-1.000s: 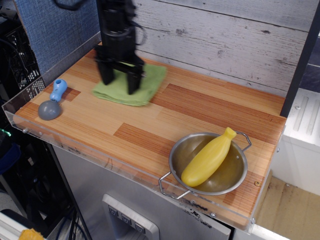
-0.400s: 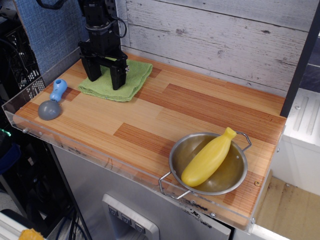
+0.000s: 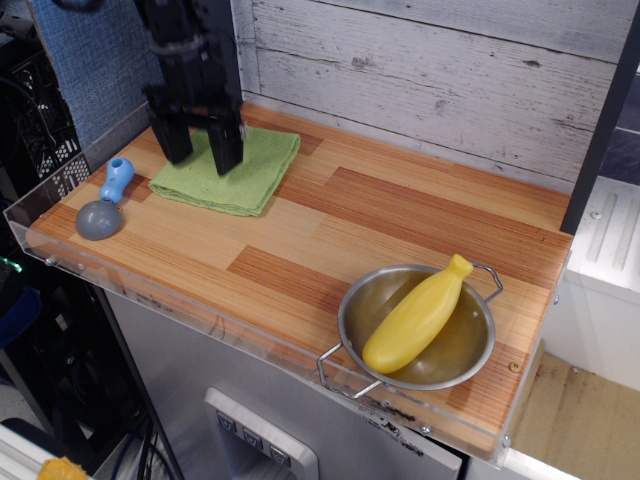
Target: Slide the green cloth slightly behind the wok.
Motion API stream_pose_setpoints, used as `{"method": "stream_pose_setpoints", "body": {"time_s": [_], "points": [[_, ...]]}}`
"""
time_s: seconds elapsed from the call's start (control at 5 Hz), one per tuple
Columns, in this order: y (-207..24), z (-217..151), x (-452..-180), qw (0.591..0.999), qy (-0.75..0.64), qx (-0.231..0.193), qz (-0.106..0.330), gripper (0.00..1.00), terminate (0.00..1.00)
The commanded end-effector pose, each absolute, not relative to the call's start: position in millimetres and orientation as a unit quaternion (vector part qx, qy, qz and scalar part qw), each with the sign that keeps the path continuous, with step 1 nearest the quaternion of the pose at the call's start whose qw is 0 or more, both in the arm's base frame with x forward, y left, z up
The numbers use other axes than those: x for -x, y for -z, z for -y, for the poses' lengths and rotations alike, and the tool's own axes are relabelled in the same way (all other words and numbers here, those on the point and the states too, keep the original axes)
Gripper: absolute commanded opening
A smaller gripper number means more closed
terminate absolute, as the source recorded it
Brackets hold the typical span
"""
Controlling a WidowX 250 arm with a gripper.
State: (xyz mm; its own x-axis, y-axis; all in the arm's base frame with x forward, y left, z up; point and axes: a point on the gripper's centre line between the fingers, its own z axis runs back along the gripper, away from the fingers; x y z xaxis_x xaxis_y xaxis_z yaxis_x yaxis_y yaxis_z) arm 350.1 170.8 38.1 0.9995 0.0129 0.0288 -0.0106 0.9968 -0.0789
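Pincer [image 3: 199,152] stands spread wide, holding nothing, tips over the green cloth [image 3: 230,171] at the bench [image 3: 380,225] rear-left corner. Wok [image 3: 417,327] sits well apart, front right. Recommendation: press flat and drag evenly, avoiding bunching of the cloth's layered edges.

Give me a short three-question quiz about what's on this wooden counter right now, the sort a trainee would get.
1. True or false: the light green folded terry cloth lies at the back left of the counter, far from the round shiny steel wok.
2. What lies inside the wok?
A. a grey-and-blue scoop
B. a yellow banana-shaped object
C. nothing
3. Fill in: the black gripper has its jaws spread over the ____.

Key:
1. True.
2. B, the yellow banana-shaped object; the grey-and-blue scoop lies at the counter's left edge.
3. Cloth.
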Motion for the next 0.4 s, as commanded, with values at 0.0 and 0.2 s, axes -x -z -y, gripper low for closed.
{"method": "stream_pose_setpoints", "body": {"time_s": [0.0,0.2], "points": [[-124.2,-180.2,-350.4,0.996,0.010,0.014,0.089,1.00,0.00],[-137.6,-169.9,-345.1,0.996,0.020,-0.006,0.082,1.00,0.00]]}}
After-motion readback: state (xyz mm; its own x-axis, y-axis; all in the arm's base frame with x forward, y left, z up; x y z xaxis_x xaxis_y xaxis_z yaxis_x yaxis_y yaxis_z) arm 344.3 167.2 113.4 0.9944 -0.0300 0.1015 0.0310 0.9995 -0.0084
